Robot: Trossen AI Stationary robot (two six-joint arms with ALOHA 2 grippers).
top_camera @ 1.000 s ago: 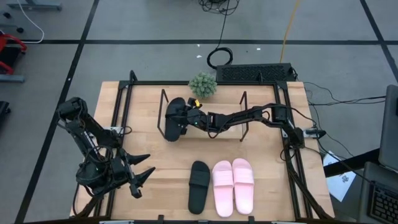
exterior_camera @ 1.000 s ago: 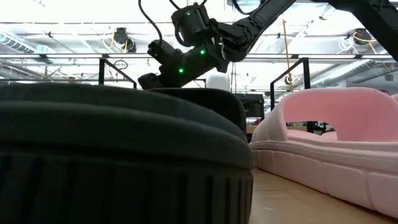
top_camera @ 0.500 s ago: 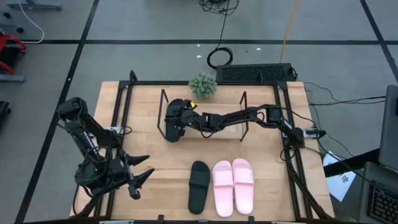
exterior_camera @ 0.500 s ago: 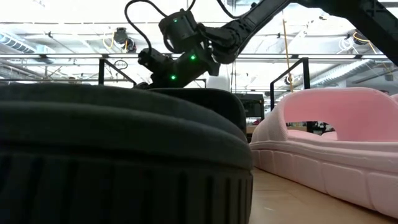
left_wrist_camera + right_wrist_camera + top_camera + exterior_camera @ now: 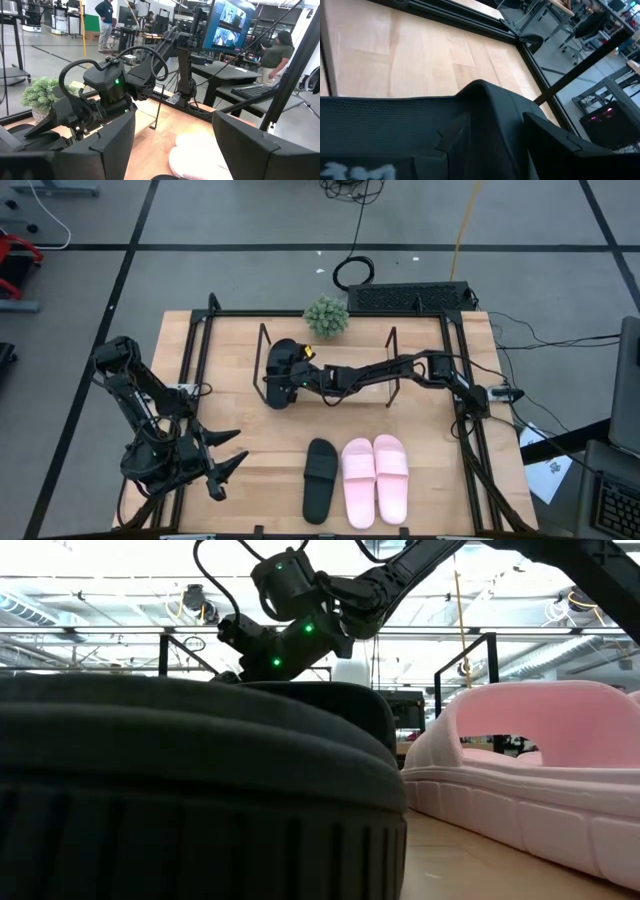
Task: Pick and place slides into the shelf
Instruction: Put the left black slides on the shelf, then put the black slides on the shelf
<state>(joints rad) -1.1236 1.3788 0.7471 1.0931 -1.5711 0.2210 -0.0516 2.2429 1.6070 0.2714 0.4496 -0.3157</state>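
Observation:
One black slide sits at the left end of the shelf, beside the left wire end frame, with my right gripper part open around it. The low view shows that gripper above and behind the near slides. The other black slide and the pink pair lie sole down near the table's near edge, the black one filling the low view beside a pink one. My left gripper waits open at the table's near left corner. My right gripper comes at the black slide level from the table's right. In its wrist view the slide's dark textured surface fills the picture beside one finger. Which part it is around, and whether the slide rests on the shelf board, I cannot tell.
A small green plant stands just behind the shelf, and a black mesh-topped box stands beyond the far edge. A black frame runs along the table's sides. Bare wood lies between the shelf and the near slides. People stand in the room beyond.
My right arm has come slightly down, its gripper opening a little around the black slide at the shelf's left end. The slides near the table's near edge have not moved.

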